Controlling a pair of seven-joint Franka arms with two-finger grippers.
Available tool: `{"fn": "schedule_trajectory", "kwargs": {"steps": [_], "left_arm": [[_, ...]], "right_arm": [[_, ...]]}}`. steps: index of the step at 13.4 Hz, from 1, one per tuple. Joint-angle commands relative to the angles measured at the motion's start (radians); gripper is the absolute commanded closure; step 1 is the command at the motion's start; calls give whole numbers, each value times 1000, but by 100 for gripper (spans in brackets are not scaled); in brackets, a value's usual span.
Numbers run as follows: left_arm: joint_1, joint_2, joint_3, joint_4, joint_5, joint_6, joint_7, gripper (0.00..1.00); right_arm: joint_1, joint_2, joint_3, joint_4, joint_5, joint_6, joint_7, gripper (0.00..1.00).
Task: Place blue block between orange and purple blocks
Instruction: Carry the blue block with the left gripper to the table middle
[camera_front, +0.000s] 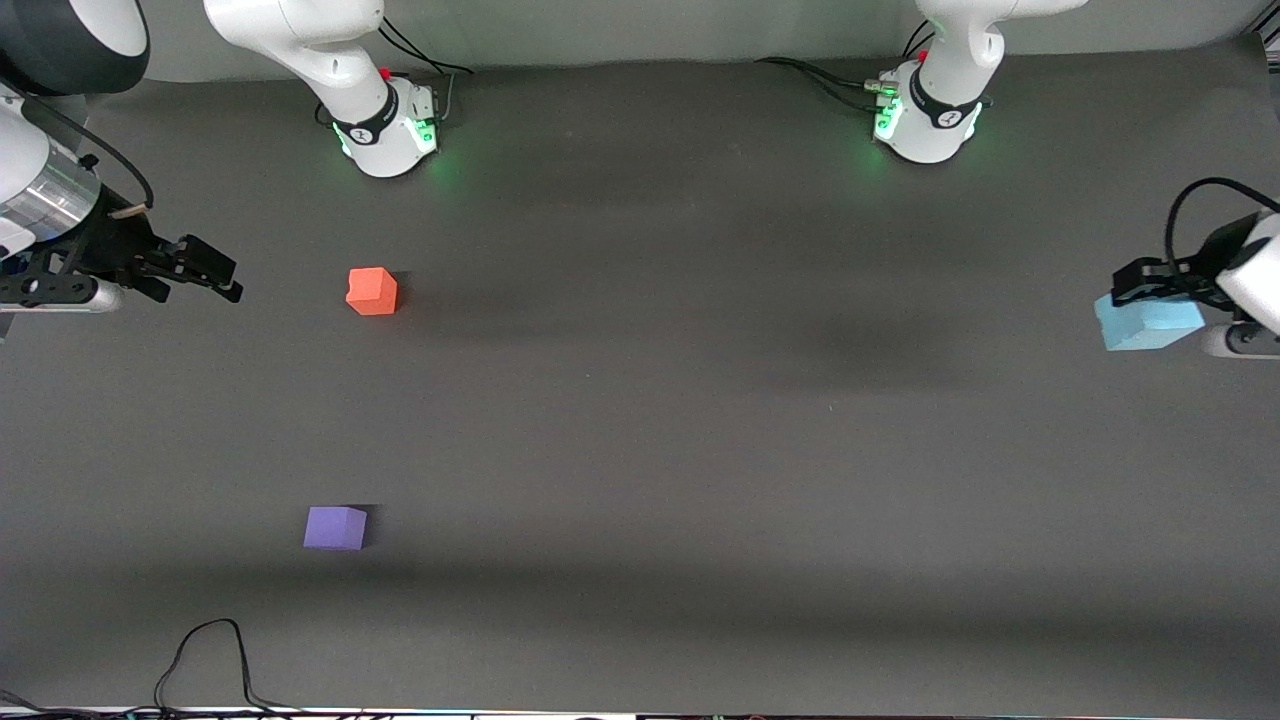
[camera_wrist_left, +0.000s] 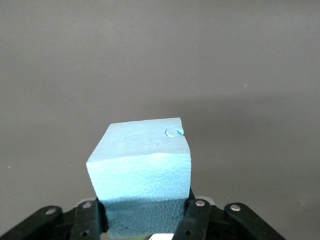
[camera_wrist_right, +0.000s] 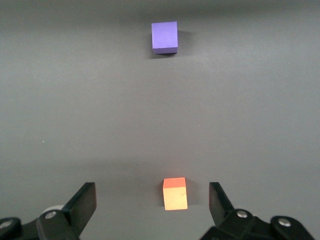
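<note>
Holding the blue block (camera_front: 1148, 324) clamped, left gripper (camera_front: 1150, 290) raised, right gripper (camera_front: 215, 275) spread apart, waiting beside orange block (camera_front: 372, 291), purple block (camera_front: 335, 527) nearer the camera

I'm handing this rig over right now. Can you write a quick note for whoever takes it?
Left gripper: shut on the blue block, at the left arm's end of the table.
Right gripper: open, empty, waiting at the right arm's end.
Orange block and purple block: on the table, apart; purple nearer the front camera.
Done: blue block gripped.
Left: carry it over and set it between the other two.
</note>
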Motion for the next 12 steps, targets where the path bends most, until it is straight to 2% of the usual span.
{"fn": "schedule_trajectory", "kwargs": {"steps": [1, 3, 4, 7, 8, 10, 12], "left_arm": [[-43, 21, -148, 54, 4, -13, -274, 100], [-117, 73, -266, 98, 15, 18, -541, 100], [-169, 121, -294, 144, 12, 32, -673, 100], [-411, 311, -306, 337, 21, 56, -973, 100], [-477, 352, -305, 364, 61, 79, -1045, 100], [-563, 396, -305, 359, 121, 145, -1118, 100], [-608, 439, -305, 353, 145, 174, -1121, 100]], "right_arm": [[10, -15, -1, 1, 5, -4, 16, 0], [10, -12, 1, 1, 2, -8, 16, 0], [10, -10, 2, 1, -1, -8, 16, 0], [10, -12, 4, -4, -12, -11, 16, 0], [7, -12, 4, -6, -10, -11, 16, 0], [5, -10, 4, -6, -10, -11, 16, 0], [5, -6, 4, -6, -12, -11, 16, 0]]}}
